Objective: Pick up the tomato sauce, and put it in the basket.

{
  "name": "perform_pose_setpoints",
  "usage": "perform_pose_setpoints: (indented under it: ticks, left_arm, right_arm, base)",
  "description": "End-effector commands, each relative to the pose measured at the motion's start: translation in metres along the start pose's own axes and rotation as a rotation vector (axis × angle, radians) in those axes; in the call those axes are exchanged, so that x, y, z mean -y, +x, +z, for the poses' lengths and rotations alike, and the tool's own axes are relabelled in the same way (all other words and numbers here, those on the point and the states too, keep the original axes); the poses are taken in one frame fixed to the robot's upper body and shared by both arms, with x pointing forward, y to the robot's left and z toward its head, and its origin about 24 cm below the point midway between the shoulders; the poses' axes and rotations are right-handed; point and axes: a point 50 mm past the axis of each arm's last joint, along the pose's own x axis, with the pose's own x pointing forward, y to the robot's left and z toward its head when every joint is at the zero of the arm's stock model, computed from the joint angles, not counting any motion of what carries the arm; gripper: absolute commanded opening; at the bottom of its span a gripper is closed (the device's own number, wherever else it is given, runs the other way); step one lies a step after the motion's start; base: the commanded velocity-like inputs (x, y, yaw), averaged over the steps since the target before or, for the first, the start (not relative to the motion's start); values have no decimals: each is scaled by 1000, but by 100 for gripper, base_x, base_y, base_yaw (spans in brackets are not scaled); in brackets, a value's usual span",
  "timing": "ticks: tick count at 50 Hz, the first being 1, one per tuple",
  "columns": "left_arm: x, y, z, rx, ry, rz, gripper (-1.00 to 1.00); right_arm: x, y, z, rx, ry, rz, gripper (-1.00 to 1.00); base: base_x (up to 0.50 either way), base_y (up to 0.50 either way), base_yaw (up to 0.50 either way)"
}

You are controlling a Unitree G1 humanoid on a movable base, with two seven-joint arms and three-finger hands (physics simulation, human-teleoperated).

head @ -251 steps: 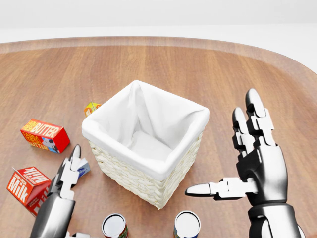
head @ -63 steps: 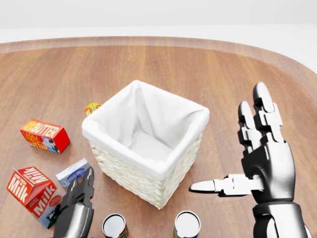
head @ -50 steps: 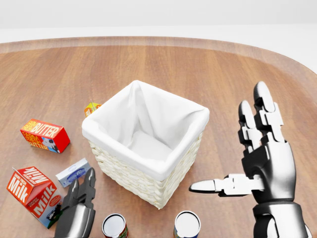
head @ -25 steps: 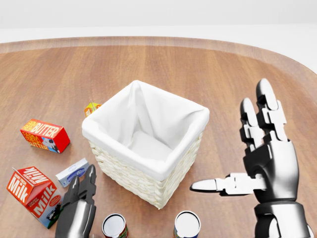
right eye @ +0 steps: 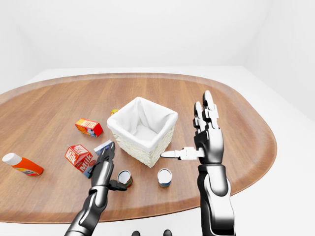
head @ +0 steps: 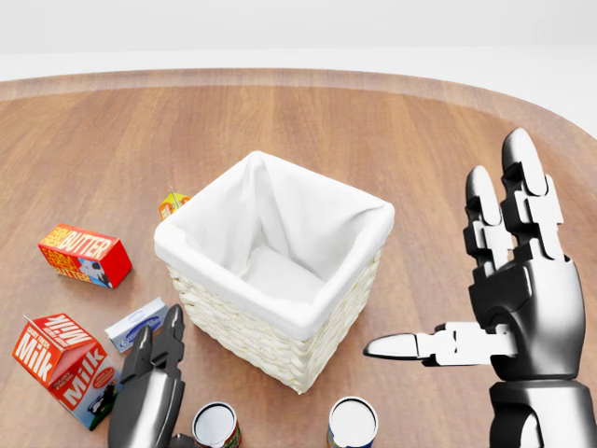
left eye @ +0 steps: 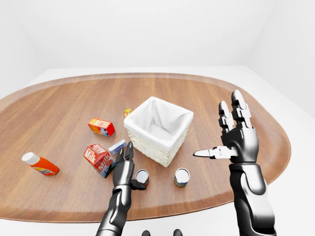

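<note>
1. While two cans stand near the bottom edge of the head view, the likelier tomato sauce is the can (left eye: 141, 177) with the red label beside the left hand (left eye: 124, 168); the labels are too small to read, so that is a judgement.
2. It stands upright on the table (left eye: 59, 113), below the basket (left eye: 157, 129) in the left-eye view and apart from it.
3. Its neighbour, the other can (left eye: 181, 176), stands to the right, with a bluish label and a pale top.
4. The left hand is just left of the red can with its fingers straight and spread, its thumb reaching toward the can; nothing is gripped.
5. The right hand (head: 520, 303) is held up, open, palm toward the basket, thumb out sideways, well clear of everything.
6. To grip well, the left hand should drop beside the can, bring fingers and thumb round its middle, and close squarely so the can does not tip or roll.
7. Lifting straight up first should keep the can off the basket's wall before it moves over the white lining.
8. Both cans are cut off by the bottom edge in the head view, and whether the thumb touches the red can is unclear.
9. Left of the hand, a milk carton (left eye: 97, 158) and a small blue box (left eye: 117, 146) crowd the approach.
</note>
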Motion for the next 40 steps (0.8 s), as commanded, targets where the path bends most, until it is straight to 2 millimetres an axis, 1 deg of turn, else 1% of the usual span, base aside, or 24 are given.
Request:
perform_pose_setpoints:
  ticks: [1, 24, 40]
  left_arm:
    - [1, 0, 2, 8, 0, -1, 100]
    - [10, -2, 2, 7, 22, -9, 100]
    - [15, -10, 6, 26, 30, -29, 100]
  right_arm:
    - [0, -1, 5, 22, 4, 0, 100]
    - [-1, -1, 17, 75, 11, 1, 100]
    - [-1, -1, 21, 92, 14, -1, 100]
  base:
    - [0, 0, 0]
    - [0, 0, 0]
    - [0, 0, 0]
